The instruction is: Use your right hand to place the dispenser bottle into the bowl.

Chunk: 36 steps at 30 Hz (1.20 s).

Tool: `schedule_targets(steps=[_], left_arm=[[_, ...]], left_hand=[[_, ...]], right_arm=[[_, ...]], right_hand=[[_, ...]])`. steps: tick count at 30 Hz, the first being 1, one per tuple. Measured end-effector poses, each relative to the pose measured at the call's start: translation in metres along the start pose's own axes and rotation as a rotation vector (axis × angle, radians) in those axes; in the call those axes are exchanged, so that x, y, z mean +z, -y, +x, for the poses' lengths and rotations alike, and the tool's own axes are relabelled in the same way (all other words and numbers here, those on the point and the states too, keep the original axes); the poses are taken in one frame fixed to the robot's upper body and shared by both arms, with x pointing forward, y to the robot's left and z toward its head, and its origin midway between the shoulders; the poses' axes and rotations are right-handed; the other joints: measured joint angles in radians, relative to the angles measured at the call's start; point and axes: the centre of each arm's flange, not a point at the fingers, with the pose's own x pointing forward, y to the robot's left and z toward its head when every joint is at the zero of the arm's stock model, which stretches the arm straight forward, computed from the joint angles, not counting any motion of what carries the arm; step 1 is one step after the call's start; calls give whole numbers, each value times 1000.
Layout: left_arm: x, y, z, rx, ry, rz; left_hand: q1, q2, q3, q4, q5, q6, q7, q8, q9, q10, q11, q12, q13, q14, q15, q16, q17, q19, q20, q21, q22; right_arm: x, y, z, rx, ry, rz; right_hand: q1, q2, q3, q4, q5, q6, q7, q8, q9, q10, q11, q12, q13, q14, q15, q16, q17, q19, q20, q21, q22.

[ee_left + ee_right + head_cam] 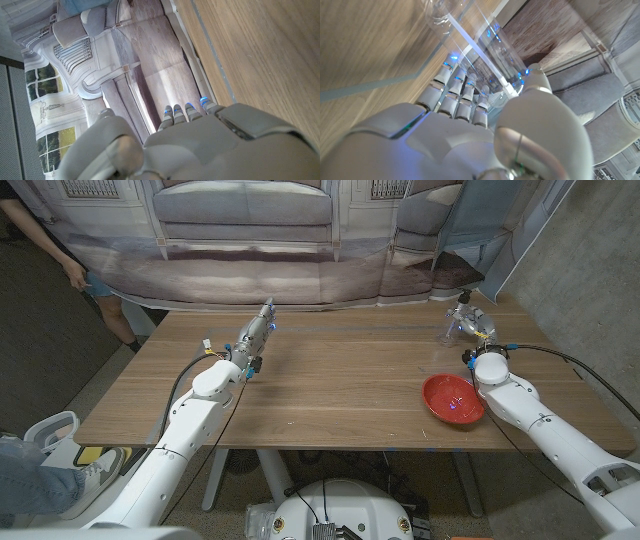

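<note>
Right robot hand (478, 326) grips clear bottle (485, 45) beyond red bowl (452, 399); left robot hand (257, 330) empty, fingers straight, above bench (340, 380).

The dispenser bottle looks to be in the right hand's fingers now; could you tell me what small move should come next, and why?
Probably lift it a little. The right hand has fingers and thumb around the clear dispenser bottle, which is near the table's far edge, while the red bowl sits nearer the robot, so the bottle must clear the rim.
</note>
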Motion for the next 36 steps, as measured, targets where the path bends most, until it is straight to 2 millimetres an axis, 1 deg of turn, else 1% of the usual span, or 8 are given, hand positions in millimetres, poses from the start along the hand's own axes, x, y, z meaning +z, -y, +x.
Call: schedule_targets(steps=[3,5,7,17,19,25,34,36], left_arm=[[1,0,0,-1,2,2],[2,0,0,-3,4,3],[3,0,0,-4,5,4],[6,0,-1,-8,7,12],[6,0,0,-9,7,12],[9,0,2,-12,8,16],[10,1,4,-15,9,19],[10,1,4,-15,9,19]], left_hand=[[0,0,0,0,0,0,0,0,0,0,0,0,0,0,0,0,0,0,0,0,0],[0,0,0,0,0,0,0,0,0,0,0,0,0,0,0,0,0,0,0,0,0],[0,0,0,0,0,0,0,0,0,0,0,0,0,0,0,0,0,0,0,0,0],[0,0,-8,0,0,0,0,0,0,0,0,0,0,0,0,0,0,0,0,0,0],[0,0,-8,0,0,0,0,0,0,0,0,0,0,0,0,0,0,0,0,0,0],[0,0,-8,0,0,0,0,0,0,0,0,0,0,0,0,0,0,0,0,0,0],[0,0,-8,0,0,4,-4,0,0,0,0,0,0,0,0,0,0,0,0,0,0],[0,0,-8,0,0,4,-4,0,0,0,0,0,0,0,0,0,0,0,0,0,0]], right_arm=[[2,0,-1,9,7,9],[5,1,-1,16,12,17],[5,1,-2,21,14,22],[12,4,-4,69,31,71],[13,4,-4,73,33,78],[14,8,-6,72,44,99],[17,11,-8,96,66,137],[17,12,-9,104,71,147]], right_hand=[[0,0,0,0,-6,2,2,0,0,0,0,6,0,0,0,0,3,0,0,0,0],[17,17,0,0,-7,6,2,-2,-1,0,0,6,0,0,0,-2,3,0,0,0,0],[17,17,2,2,-8,6,2,-5,-1,2,2,6,0,-9,1,-8,3,-6,-6,0,0],[24,24,3,3,-16,6,2,-9,0,5,5,6,0,-11,0,-9,3,-8,-8,0,0],[33,32,7,0,-20,8,4,-10,0,24,2,6,0,-11,0,-9,3,-8,-8,0,-1],[34,34,13,-4,-39,25,21,-3,0,78,-11,22,3,45,1,-4,8,21,-15,6,0],[35,34,16,-7,-46,34,27,-3,0,95,-16,30,10,59,-2,0,13,33,-18,9,1],[35,34,16,-7,-47,36,29,-3,0,102,-12,30,10,63,1,0,13,34,-16,11,1]])
